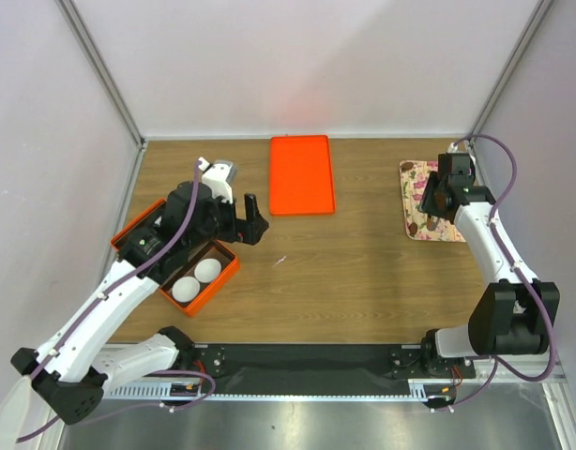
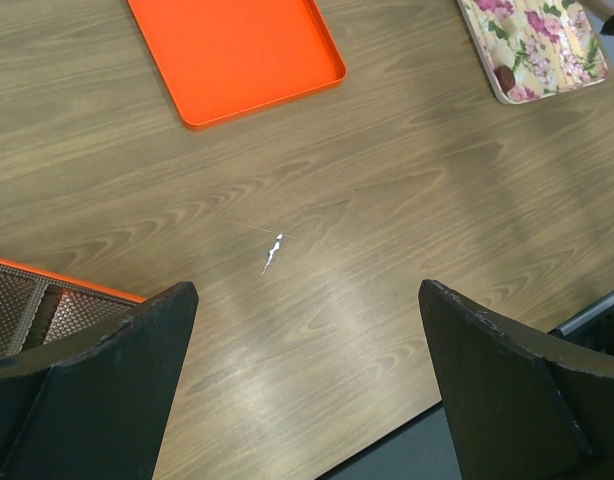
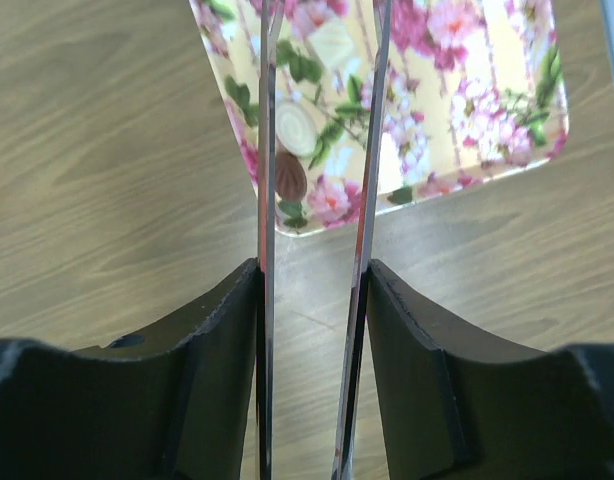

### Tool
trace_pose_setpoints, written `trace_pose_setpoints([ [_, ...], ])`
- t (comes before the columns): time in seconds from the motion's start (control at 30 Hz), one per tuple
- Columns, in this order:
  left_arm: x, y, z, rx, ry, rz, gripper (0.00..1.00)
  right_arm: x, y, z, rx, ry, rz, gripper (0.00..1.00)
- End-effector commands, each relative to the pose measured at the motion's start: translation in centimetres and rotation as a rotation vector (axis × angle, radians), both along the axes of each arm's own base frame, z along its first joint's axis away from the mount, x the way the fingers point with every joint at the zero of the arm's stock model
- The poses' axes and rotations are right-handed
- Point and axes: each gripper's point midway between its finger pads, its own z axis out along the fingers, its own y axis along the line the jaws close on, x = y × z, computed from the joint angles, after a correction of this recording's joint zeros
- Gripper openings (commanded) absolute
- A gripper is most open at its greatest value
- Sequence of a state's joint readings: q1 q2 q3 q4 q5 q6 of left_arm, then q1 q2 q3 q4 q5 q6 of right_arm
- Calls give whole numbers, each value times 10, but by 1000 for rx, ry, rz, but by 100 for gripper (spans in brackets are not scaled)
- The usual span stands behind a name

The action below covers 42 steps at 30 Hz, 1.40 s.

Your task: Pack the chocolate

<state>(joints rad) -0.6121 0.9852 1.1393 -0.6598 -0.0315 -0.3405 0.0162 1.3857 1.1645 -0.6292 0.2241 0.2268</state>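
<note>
Several chocolate lumps lie on the floral plate (image 3: 467, 120): a dark brown one (image 3: 291, 178), a pale round one (image 3: 295, 128) and a pale square one (image 3: 332, 42). My right gripper (image 3: 312, 265) hovers over the plate's near edge (image 1: 421, 230). It is shut on thin metal tongs (image 3: 267, 150), whose two blades stand apart with nothing between them. My left gripper (image 1: 250, 220) is open and empty above the bare table (image 2: 307, 290), beside the orange box (image 1: 138, 234). A dark chocolate (image 2: 505, 78) also shows on the plate in the left wrist view.
The orange box holds two white paper cups (image 1: 196, 281) and a brown insert (image 2: 27, 310). A flat orange lid (image 1: 301, 174) lies at the back middle. White walls close in the table on three sides. A small white scrap (image 2: 273, 252) lies on the wood.
</note>
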Motion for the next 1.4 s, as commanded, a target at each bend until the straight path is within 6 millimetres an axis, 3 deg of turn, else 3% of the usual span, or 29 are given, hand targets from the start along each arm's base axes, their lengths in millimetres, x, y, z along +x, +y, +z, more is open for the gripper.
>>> trace_pose_setpoints([
  [0.0, 0, -4, 21, -68, -59, -10, 100, -5, 1, -10, 24, 31, -23, 50],
  [0.17, 0, 0, 24, -61, -75, -7, 100, -4, 1, -30, 40, 62, -35, 50],
  [0.3, -2, 0, 26, -64, -80, -7, 100, -8, -11, -45, 47, 84, -82, 50],
  [0.53, -2, 1, 27, -64, -84, -3, 100, -7, -5, -61, 102, 99, -61, 50],
  [1.0, -1, 1, 31, -74, -92, 1, 100, -16, -7, -52, 89, 97, -63, 48],
  [1.37, 1, 5, 44, -66, -118, 11, 100, -12, -9, -37, 73, 74, -60, 36],
])
